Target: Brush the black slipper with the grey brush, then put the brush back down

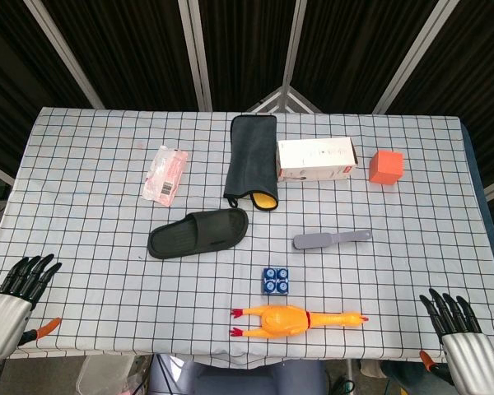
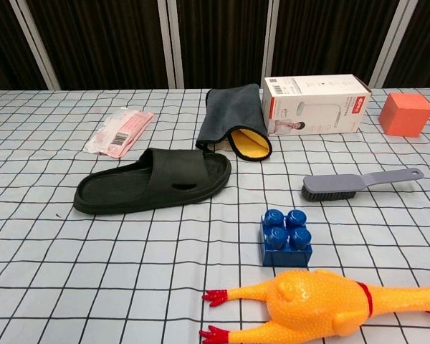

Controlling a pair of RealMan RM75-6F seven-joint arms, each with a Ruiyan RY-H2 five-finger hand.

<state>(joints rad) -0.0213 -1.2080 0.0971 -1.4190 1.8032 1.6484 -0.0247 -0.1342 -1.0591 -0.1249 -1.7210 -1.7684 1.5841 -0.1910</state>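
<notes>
While the grey plastic brush (image 1: 331,240) lies untouched on the gridded bench (image 1: 90,164) at 3 o'clock of the black rubber slipper (image 1: 198,233), nothing is begun; grasp, brushing and return all remain. Left hand (image 1: 18,290) and right hand (image 1: 459,333) rest at the near edge, fingers spread, holding nothing.

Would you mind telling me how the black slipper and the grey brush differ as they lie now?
The black slipper is broad and oval; the grey brush is slim with a long handle. The slipper lies left of centre, the brush to the right. Both rest flat on the table, untouched by either hand.
</notes>
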